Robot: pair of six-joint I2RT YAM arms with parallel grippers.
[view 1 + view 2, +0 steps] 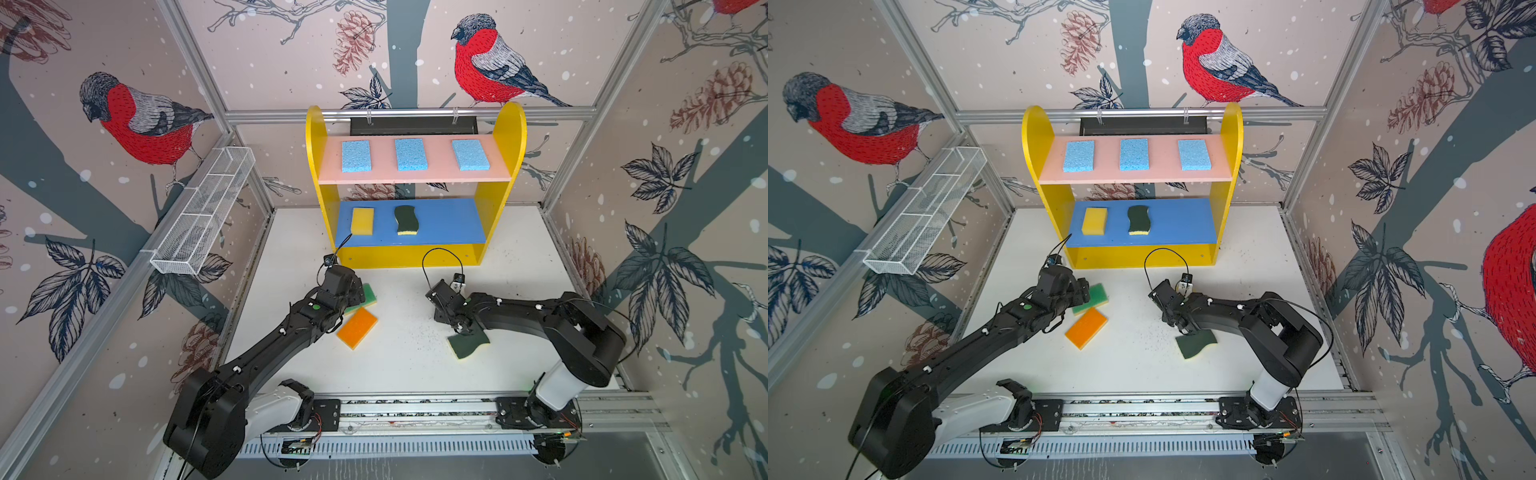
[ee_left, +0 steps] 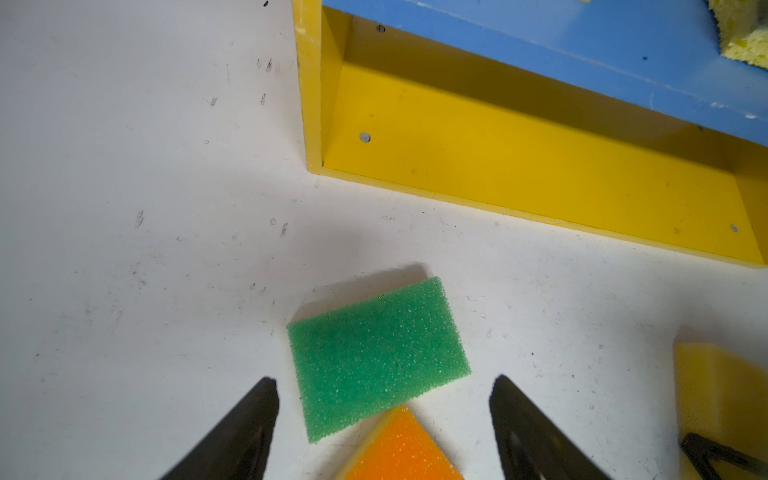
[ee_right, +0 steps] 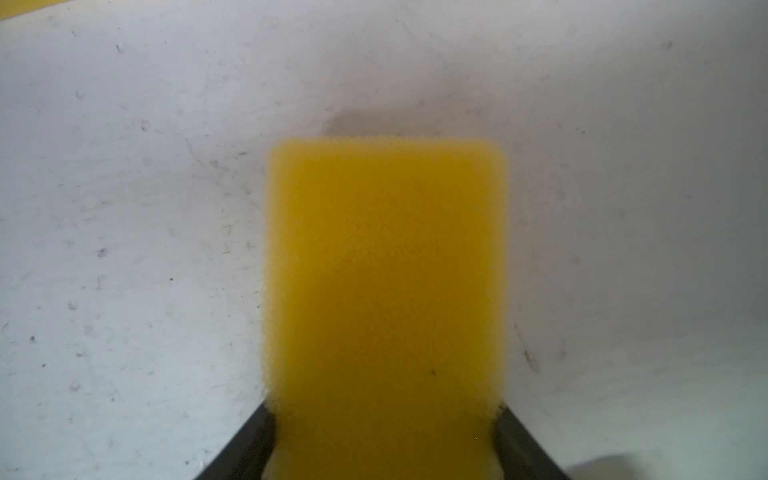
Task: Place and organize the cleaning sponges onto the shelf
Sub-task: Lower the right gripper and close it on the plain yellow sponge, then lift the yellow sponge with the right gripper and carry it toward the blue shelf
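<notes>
The shelf (image 1: pixel 505 137) holds three light-blue sponges (image 1: pixel 410 154) on its pink board. A yellow block (image 1: pixel 362 221) and a wavy dark-green scourer (image 1: pixel 406 220) lie on its blue board. On the table lie a green-topped sponge (image 2: pixel 376 357), an orange-topped sponge (image 1: pixel 357 327) touching it, and a second dark-green scourer (image 1: pixel 468 343). My left gripper (image 2: pixel 384 380) hangs open over the green-topped sponge, a finger on either side. My right gripper (image 3: pixel 384 409) is shut on a yellow sponge (image 3: pixel 384 266), which the arm hides in both top views. The shelf's yellow bottom (image 2: pixel 519 166) is bare.
A long white wire-mesh basket (image 1: pixel 203 212) hangs on the left wall frame. The white table (image 1: pixel 407 374) is speckled with dark crumbs between the two arms. The right arm's forearm (image 1: pixel 519 316) passes just above the scourer on the table.
</notes>
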